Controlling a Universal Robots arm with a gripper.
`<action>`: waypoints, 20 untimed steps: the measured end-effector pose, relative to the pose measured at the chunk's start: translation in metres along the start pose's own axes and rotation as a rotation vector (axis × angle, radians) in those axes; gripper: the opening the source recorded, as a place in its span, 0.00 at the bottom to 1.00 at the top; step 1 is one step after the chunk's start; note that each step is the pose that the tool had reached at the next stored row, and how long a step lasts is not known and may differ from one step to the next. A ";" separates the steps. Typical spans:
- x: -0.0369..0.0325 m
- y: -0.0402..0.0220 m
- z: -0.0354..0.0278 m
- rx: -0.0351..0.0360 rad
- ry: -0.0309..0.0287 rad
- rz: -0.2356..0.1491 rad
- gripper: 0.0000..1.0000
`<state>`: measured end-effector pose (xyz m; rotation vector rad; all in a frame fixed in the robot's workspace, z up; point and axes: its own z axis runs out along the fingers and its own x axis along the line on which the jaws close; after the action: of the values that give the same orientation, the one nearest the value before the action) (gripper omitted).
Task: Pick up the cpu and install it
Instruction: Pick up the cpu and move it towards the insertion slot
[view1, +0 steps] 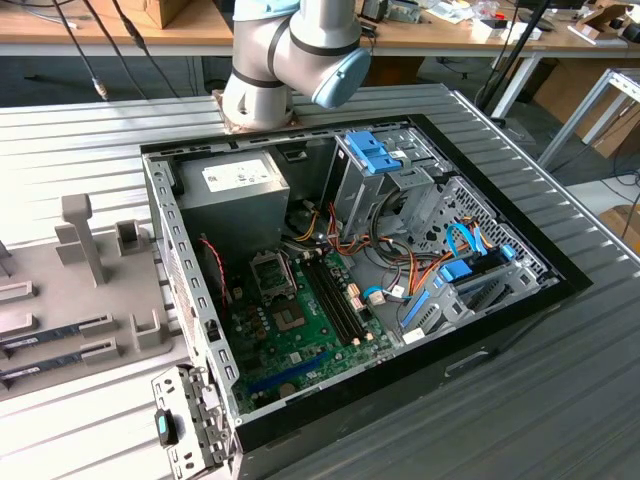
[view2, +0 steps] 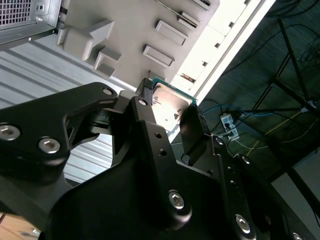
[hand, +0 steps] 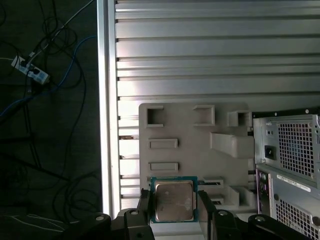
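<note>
The tool (hand: 174, 214) grips the cpu (hand: 173, 200) by opposite edges over the grey tray (hand: 185, 131); probably light, stiff and fragile.

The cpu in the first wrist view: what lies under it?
Under the cpu lies the grey parts tray, which rests on the ribbed metal table. The tray's spot straight beneath is covered by the chip and the gripper fingers, so its pocket cannot be seen.
</note>
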<state>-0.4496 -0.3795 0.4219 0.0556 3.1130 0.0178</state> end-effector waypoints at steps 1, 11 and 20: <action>-0.0003 -0.0001 0.0000 0.0001 0.0000 0.000 0.47; -0.0024 -0.0005 0.0001 0.0000 0.0000 0.000 0.47; -0.0052 -0.0007 0.0002 0.0000 0.0001 0.000 0.47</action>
<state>-0.4445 -0.3804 0.4218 0.0556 3.1131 0.0178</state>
